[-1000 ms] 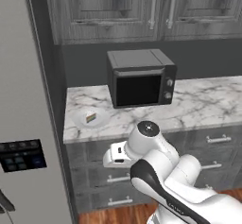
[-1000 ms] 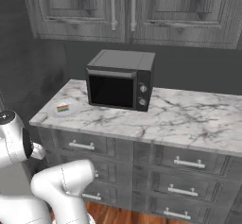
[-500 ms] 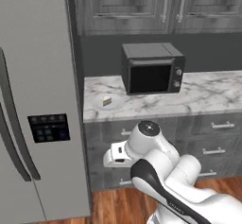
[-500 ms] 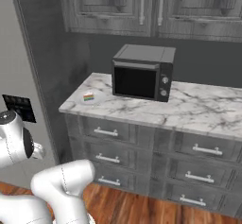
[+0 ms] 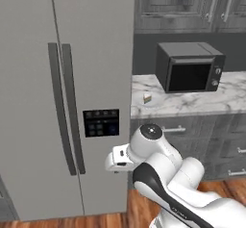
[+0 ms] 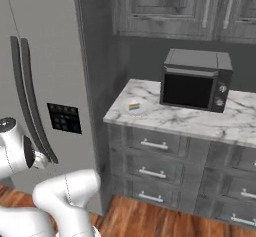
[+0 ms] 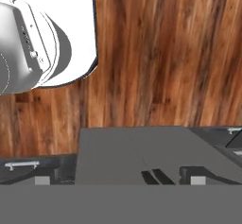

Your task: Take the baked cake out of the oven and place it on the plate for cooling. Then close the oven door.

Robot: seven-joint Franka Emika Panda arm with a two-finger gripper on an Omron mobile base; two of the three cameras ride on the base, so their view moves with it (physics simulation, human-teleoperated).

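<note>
The oven, its door and the baked cake are out of view. A small white plate (image 6: pixel 133 108) with a little multicoloured wedge on it sits at the left end of the marble counter (image 6: pixel 200 121), also seen as plate (image 5: pixel 147 98). My gripper (image 5: pixel 116 163) is tucked low in front of the base, level with the fridge's lower half and far below and left of the plate. It points down at the wooden floor (image 7: pixel 160 53). Its jaws stand wide open with nothing between them.
A tall grey two-door fridge (image 5: pixel 72 87) with a dark dispenser panel (image 5: pixel 101 122) stands close on the left. A small black box microwave (image 6: pixel 195 80) rests on the counter. Grey drawers (image 6: pixel 155 145) lie below and grey cabinets (image 6: pixel 165 6) above.
The whole picture has shifted: the base has driven left, so the fridge now takes the left side and the counter sits to the right. The arm keeps its tucked pose, gripper still open.
</note>
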